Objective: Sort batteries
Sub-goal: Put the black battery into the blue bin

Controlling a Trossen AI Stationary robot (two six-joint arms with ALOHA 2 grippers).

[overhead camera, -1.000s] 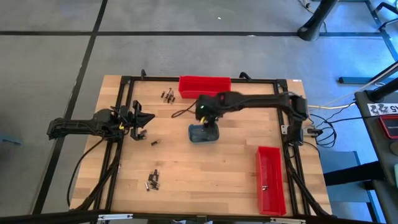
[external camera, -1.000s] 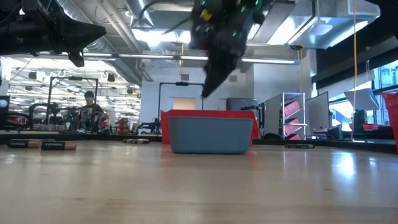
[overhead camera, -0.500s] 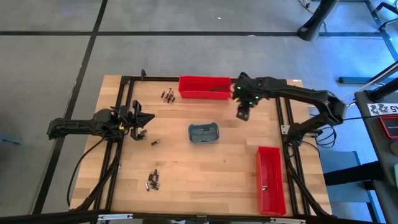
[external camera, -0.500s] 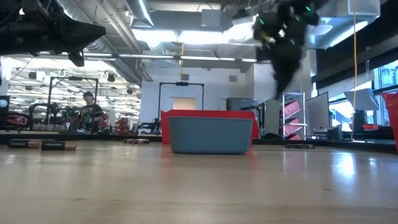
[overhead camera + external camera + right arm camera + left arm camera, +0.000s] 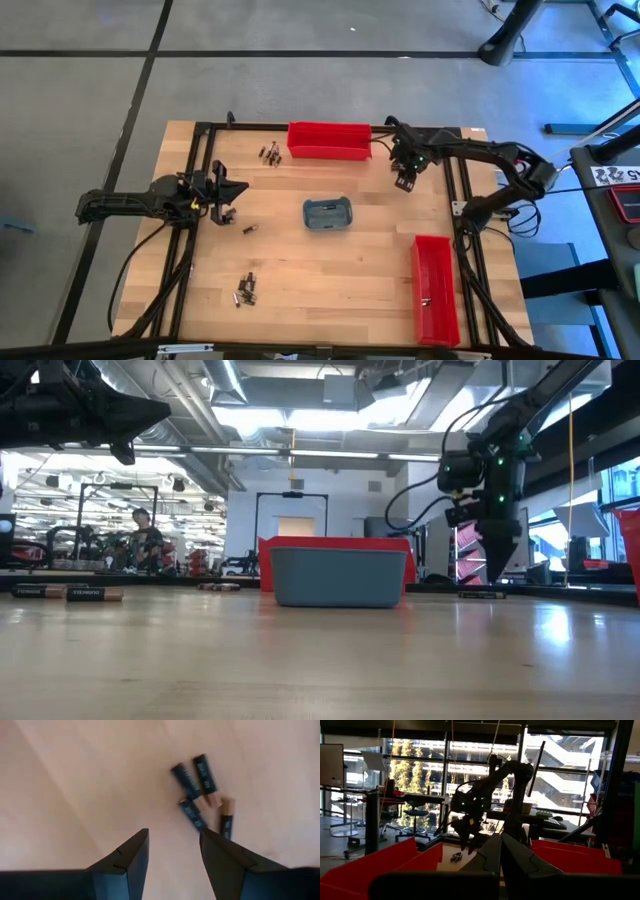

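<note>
Several dark batteries with copper ends (image 5: 192, 795) lie on the wooden table right under my right gripper (image 5: 173, 834). That gripper (image 5: 405, 180) hangs open and points down at the far right of the table, just right of the far red bin (image 5: 329, 140). Its fingers stand above the batteries (image 5: 480, 594) and touch nothing. More batteries lie in small groups at the far left (image 5: 270, 152), in the middle left (image 5: 248, 229) and near the front (image 5: 246, 290). My left gripper (image 5: 228, 190) waits shut at the table's left.
A small grey-blue tray (image 5: 328, 213) sits at the table's middle. A second long red bin (image 5: 436, 288) lies along the right edge with a small item in it. A black frame (image 5: 200, 160) rings the table. People and desks show in the room beyond.
My right gripper has swung from above the grey-blue tray toward the table's right and far edge and has come down over the group of batteries there. Its fingers now point more steeply down. Nothing on the table has moved.
</note>
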